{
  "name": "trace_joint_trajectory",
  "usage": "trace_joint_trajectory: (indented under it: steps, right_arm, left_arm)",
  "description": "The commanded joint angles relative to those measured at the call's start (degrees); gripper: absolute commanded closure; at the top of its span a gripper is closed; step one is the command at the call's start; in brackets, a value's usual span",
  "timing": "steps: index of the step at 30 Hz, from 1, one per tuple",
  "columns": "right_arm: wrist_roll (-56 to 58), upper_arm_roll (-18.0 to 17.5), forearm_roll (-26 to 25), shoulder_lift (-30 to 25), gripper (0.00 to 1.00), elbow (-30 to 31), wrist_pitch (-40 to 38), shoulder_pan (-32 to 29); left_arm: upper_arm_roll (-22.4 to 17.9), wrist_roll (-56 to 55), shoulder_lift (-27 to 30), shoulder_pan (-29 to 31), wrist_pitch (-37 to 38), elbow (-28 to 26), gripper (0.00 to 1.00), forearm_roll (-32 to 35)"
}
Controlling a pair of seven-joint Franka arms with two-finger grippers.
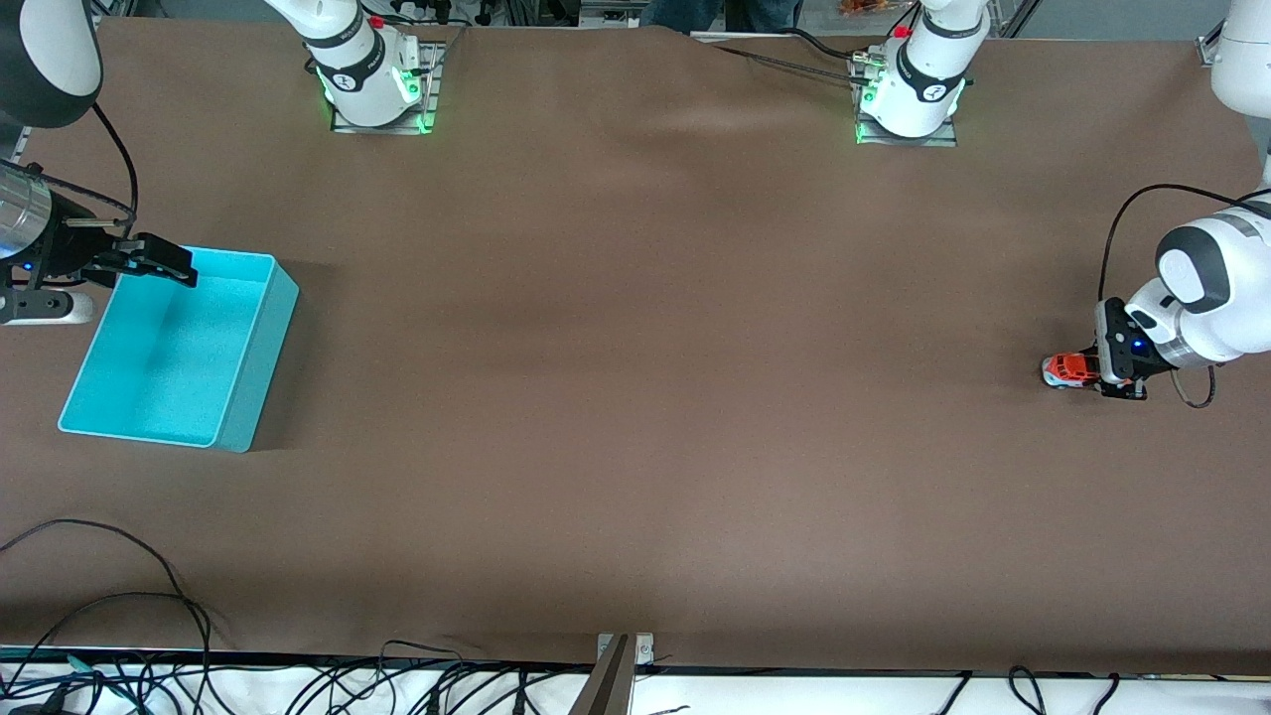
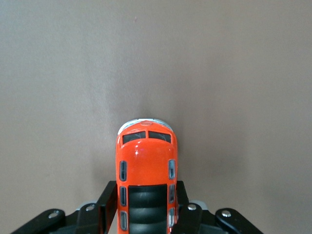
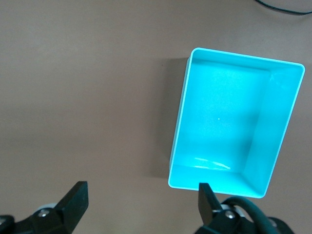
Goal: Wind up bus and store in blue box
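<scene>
The small orange bus [image 1: 1064, 369] with a dark roof panel sits low on the brown table at the left arm's end. My left gripper [image 1: 1090, 375] is shut on its rear half, one finger on each side. In the left wrist view the bus [image 2: 146, 156] points away from the gripper [image 2: 146, 197], with its windscreen and pale bumper showing. The turquoise blue box [image 1: 260, 338] stands open and empty at the right arm's end. My right gripper [image 1: 164, 263] hovers over that box's rim, open and holding nothing. The right wrist view has the box [image 3: 179, 122] beside the gripper [image 3: 141, 197].
Both arm bases [image 1: 372, 84] [image 1: 909, 94] stand along the table edge farthest from the front camera. Loose black cables [image 1: 129, 606] and a metal bracket [image 1: 616, 670] lie at the nearest edge. Bare brown tabletop [image 1: 645, 348] spans between box and bus.
</scene>
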State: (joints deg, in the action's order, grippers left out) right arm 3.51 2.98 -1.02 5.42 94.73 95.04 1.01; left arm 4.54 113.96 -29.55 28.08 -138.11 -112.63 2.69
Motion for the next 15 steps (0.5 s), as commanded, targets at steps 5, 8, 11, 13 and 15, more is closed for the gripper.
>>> trace_joint_trajectory:
  steps: [5,8,11,13,15]
  right_arm:
    - [0.6,-0.3,-1.0,0.6,0.0,-1.6,-1.1,-0.3]
    - [0.6,-0.3,-1.0,0.6,0.0,-1.6,-1.1,-0.3]
    - [0.6,-0.3,-1.0,0.6,0.0,-1.6,-1.1,-0.3]
    - [0.6,-0.3,-1.0,0.6,0.0,-1.6,-1.1,-0.3]
    - [0.6,-0.3,-1.0,0.6,0.0,-1.6,-1.1,-0.3]
  left_arm:
    - [-0.2,2.6,-6.5,2.9,-1.6,1.3,0.56,1.2]
    - [-0.2,2.4,-6.7,3.5,-1.6,1.4,0.57,1.1]
    - [-0.2,2.5,-7.1,3.6,-1.6,2.1,0.57,0.8]
    - [-0.2,2.5,-7.4,3.7,-1.6,2.3,0.57,0.8]
    - [-0.2,2.5,-7.5,3.7,-1.6,2.5,0.57,0.8]
